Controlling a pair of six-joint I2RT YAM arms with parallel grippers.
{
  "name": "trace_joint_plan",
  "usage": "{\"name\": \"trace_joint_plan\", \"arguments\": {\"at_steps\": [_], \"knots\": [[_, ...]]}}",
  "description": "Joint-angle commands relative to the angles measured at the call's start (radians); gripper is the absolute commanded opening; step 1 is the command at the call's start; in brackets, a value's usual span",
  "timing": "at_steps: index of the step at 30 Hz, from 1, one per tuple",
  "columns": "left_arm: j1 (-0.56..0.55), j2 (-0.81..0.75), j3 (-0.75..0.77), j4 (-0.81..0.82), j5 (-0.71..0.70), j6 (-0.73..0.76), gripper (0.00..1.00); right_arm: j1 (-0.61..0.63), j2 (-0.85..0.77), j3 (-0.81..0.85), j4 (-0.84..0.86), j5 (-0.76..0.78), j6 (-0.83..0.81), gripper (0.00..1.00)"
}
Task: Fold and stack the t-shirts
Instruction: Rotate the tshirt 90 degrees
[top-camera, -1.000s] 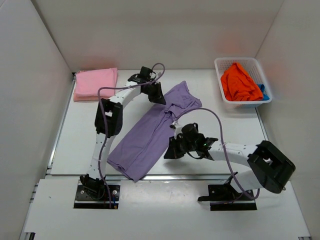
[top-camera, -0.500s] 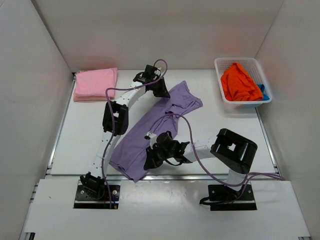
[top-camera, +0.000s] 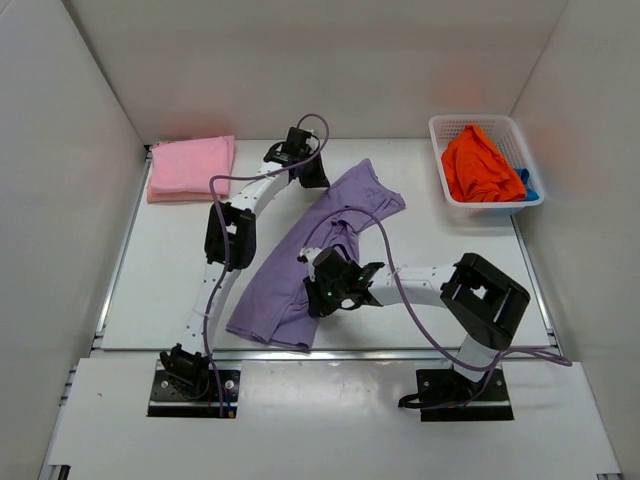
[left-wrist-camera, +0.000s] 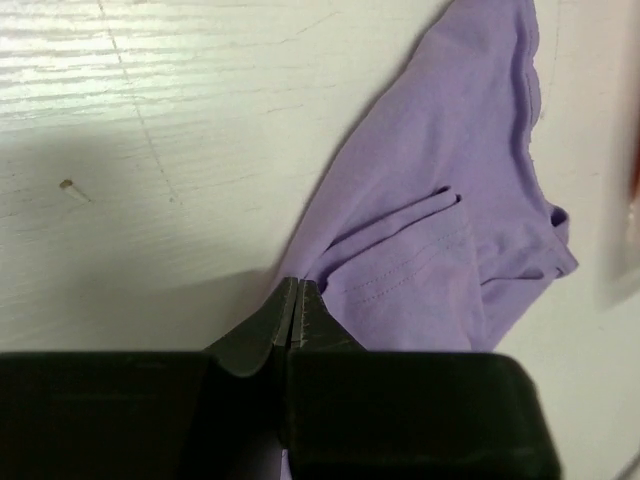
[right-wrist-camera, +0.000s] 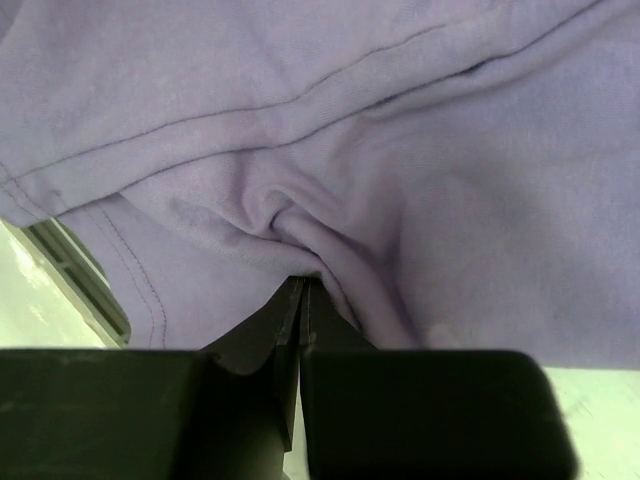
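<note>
Right fingers (right-wrist-camera: 278, 330) farther up-table than a moment ago, pinching purple t-shirt (top-camera: 280, 280); left fingers (left-wrist-camera: 272, 335) likewise

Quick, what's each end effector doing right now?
Left end effector: closed, pinching the edge of the purple t-shirt.
Right end effector: closed, gripping a bunched fold of the purple t-shirt.
</note>
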Motion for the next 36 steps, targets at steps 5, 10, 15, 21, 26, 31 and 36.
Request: {"name": "trace_joint_plan", "arguments": {"at_steps": [5, 10, 15, 21, 26, 31, 36], "knots": [[-0.079, -0.004, 0.06, -0.066, -0.24, 0.162, 0.0, -0.013, -0.04, -0.045, -0.177, 0.073, -0.088, 0.0], [-0.11, 0.004, 0.08, -0.112, -0.371, 0.259, 0.0, -0.026, -0.066, -0.052, -0.203, 0.071, -0.097, 0.0], [-0.093, 0.008, 0.063, -0.163, -0.481, 0.291, 0.0, -0.044, -0.106, -0.058, -0.219, 0.071, -0.103, 0.0], [0.016, 0.04, 0.106, -0.24, -0.375, 0.221, 0.0, -0.064, -0.129, -0.073, -0.22, 0.045, -0.108, 0.0], [0.015, 0.022, 0.085, -0.26, -0.427, 0.211, 0.0, -0.061, -0.138, -0.084, -0.239, 0.036, -0.111, 0.0], [0.021, 0.027, 0.094, -0.319, -0.464, 0.169, 0.0, -0.072, -0.18, -0.139, -0.254, 0.027, -0.097, 0.0], [0.039, 0.028, 0.089, -0.373, -0.47, 0.115, 0.0, -0.108, -0.229, -0.176, -0.26, 0.016, -0.091, 0.0]]}}
